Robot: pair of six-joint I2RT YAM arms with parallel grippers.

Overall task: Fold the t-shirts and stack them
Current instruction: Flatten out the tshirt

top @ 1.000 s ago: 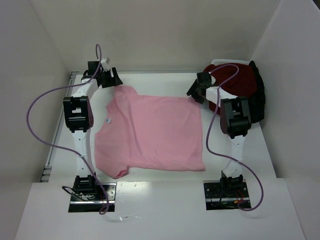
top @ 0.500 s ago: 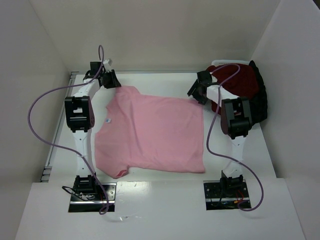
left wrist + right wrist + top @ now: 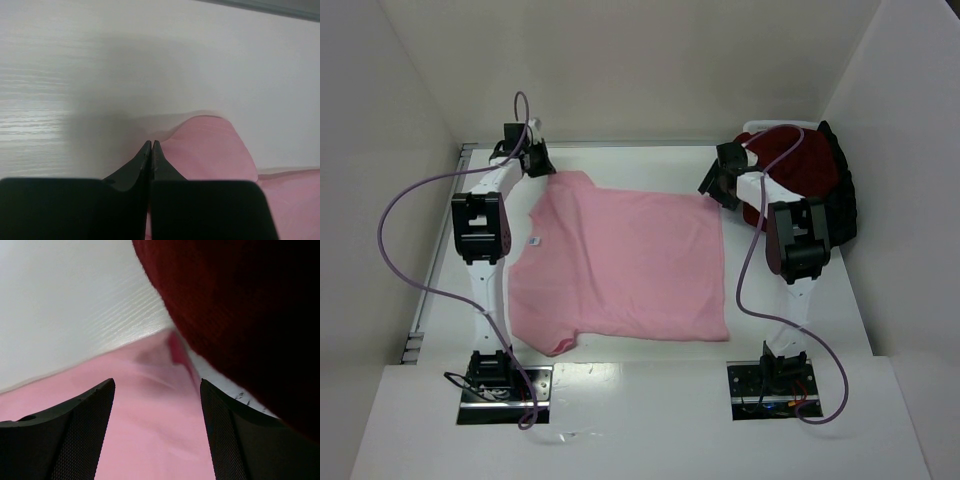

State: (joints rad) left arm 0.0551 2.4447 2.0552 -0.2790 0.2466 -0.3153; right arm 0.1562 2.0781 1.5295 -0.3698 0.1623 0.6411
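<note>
A light pink t-shirt (image 3: 620,265) lies spread flat mid-table, its white neck label (image 3: 535,241) toward the left. My left gripper (image 3: 540,160) is at the shirt's far left sleeve. In the left wrist view its jaws (image 3: 151,144) are pressed together at the edge of that sleeve (image 3: 210,150), shut on the cloth. My right gripper (image 3: 712,185) hangs open over the shirt's far right corner, with pink cloth (image 3: 150,430) between its fingers (image 3: 157,382). A dark red t-shirt (image 3: 790,165) (image 3: 240,305) is heaped just right of it, on top of a black one (image 3: 840,200).
White walls close in the table on the left, back and right. A metal rail (image 3: 420,310) runs along the table's left edge. Purple cables (image 3: 390,220) loop off both arms. The heap of shirts fills the far right corner.
The left gripper has closed from wide open onto the sleeve's edge. The right arm has shifted slightly toward the far right corner and stays open.
</note>
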